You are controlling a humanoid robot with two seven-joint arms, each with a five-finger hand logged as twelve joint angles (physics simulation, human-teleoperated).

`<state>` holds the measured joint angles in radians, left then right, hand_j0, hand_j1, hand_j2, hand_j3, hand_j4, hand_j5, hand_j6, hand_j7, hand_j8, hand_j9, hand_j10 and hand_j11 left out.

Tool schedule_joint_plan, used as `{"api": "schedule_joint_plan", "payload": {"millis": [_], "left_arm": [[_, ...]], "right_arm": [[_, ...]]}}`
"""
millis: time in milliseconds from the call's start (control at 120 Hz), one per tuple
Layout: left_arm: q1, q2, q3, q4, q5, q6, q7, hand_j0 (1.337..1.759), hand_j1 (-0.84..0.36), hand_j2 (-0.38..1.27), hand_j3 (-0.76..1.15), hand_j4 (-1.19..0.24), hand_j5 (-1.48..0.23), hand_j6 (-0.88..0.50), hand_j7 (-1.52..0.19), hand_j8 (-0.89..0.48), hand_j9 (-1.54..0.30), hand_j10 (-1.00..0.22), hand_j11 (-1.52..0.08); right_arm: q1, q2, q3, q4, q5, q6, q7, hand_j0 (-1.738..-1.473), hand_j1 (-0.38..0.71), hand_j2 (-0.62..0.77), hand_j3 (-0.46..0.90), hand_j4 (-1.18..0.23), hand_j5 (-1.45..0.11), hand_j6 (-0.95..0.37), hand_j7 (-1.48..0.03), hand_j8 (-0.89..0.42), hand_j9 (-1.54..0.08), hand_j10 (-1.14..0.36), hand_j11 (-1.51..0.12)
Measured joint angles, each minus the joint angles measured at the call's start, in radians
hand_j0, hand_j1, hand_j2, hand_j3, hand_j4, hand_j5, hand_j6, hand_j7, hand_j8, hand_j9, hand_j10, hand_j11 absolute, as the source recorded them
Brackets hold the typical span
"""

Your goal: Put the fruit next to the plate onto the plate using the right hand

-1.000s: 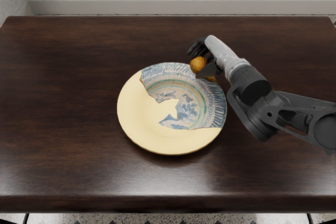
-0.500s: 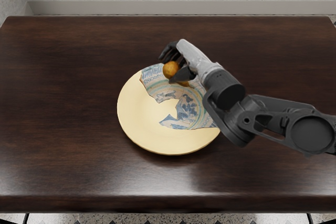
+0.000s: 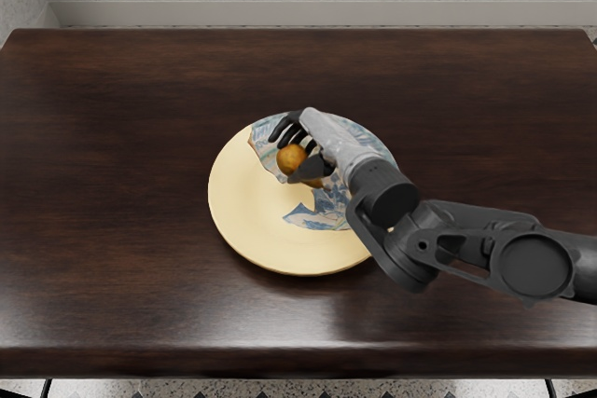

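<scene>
I have the right hand (image 3: 300, 148) over the plate (image 3: 244, 207). Its dark fingers (image 3: 284, 128) are curled around the fruit (image 3: 291, 158) from the far side and the thumb is tucked under it on the near side. The hand is closed on the fruit, a small orange-brown ball, not spread or relaxed. The fruit sits above the far middle of the plate, at the edge where the blue-and-white pattern meets the plain cream part. The plate lies near the centre of the dark wooden table (image 3: 112, 137).

As I read it, the carry is as good as done, because the fruit is well inside the rim and no longer beside the plate. The release is left. I would lower the fruit if there is any gap, open the fingers, and draw the hand back toward the right without nudging the fruit off.

From this slanted view I cannot tell whether the fruit already touches the plate or hangs just above it, since the thumb and the fruit's own bulk cover the spot beneath. The palm side of the grasp is turned away, so I cannot see how many fingers actually bear on the fruit. The wrist and the right arm (image 3: 485, 253) cover the right part of the plate, rim included, and the arm runs out of the picture at the right edge. The left arm does not show at all.
</scene>
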<state>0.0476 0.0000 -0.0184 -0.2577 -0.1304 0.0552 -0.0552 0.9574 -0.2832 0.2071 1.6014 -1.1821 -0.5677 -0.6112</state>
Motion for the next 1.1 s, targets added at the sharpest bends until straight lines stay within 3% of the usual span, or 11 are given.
{"api": "schedule_joint_plan", "payload": {"millis": [175,300,408,550,650,817,1100], "left_arm": [[0.000,0.000,0.000,0.000,0.000,0.000,0.000,1.658,0.35,0.00,0.00,0.00,0.00,0.00,0.00,0.00,0.00,0.00,0.00],[-0.002,0.000,0.001,0.000,0.000,0.000,-0.001,1.658,0.35,0.00,0.00,0.00,0.00,0.00,0.00,0.00,0.00,0.00,0.00],[-0.003,0.000,0.000,0.000,0.000,0.000,-0.001,1.658,0.35,0.00,0.00,0.00,0.00,0.00,0.00,0.00,0.00,0.00,0.00],[0.006,0.000,0.003,-0.001,-0.001,-0.001,-0.001,1.658,0.35,0.00,0.00,0.00,0.00,0.00,0.00,0.00,0.00,0.00,0.00],[0.007,0.000,0.006,-0.001,0.000,-0.003,0.000,1.658,0.35,0.00,0.00,0.00,0.00,0.00,0.00,0.00,0.00,0.00,0.00],[0.006,0.000,0.006,-0.002,0.001,-0.004,0.000,1.658,0.35,0.00,0.00,0.00,0.00,0.00,0.00,0.00,0.00,0.00,0.00],[0.000,0.000,0.007,-0.002,0.002,-0.003,0.000,1.658,0.35,0.00,0.00,0.00,0.00,0.00,0.00,0.00,0.00,0.00,0.00]], "right_arm": [[-0.002,-0.007,0.002,-0.003,-0.002,0.000,0.000,-1.658,-0.02,0.07,0.00,-0.30,-0.40,-0.29,-0.39,-0.25,-0.39,-0.31,-0.39],[-0.003,-0.011,0.032,-0.003,0.020,0.014,0.000,-1.658,-0.16,0.04,0.00,-0.17,-0.23,-0.17,-0.23,-0.14,-0.23,-0.18,-0.22],[-0.003,-0.030,0.147,-0.004,0.158,0.126,0.000,-1.658,-0.23,0.02,0.00,-0.11,-0.14,-0.11,-0.14,-0.09,-0.14,-0.11,-0.14],[-0.019,-0.137,0.355,-0.007,0.432,0.429,0.000,-1.658,-0.28,0.01,0.00,-0.06,-0.08,-0.06,-0.08,-0.05,-0.08,-0.06,-0.08],[-0.090,-0.205,0.549,-0.021,0.577,0.669,0.000,-1.658,-0.30,0.00,0.00,-0.05,-0.06,-0.05,-0.06,-0.04,-0.06,-0.05,-0.06],[-0.277,-0.306,0.852,-0.059,0.737,0.967,0.000,-1.658,-0.32,0.00,0.00,-0.03,-0.04,-0.03,-0.04,-0.03,-0.04,-0.03,-0.04],[-0.486,-0.434,1.056,-0.122,0.878,1.161,0.000,-1.658,-0.33,0.00,0.00,-0.02,-0.03,-0.02,-0.03,-0.02,-0.03,-0.02,-0.03]]}}
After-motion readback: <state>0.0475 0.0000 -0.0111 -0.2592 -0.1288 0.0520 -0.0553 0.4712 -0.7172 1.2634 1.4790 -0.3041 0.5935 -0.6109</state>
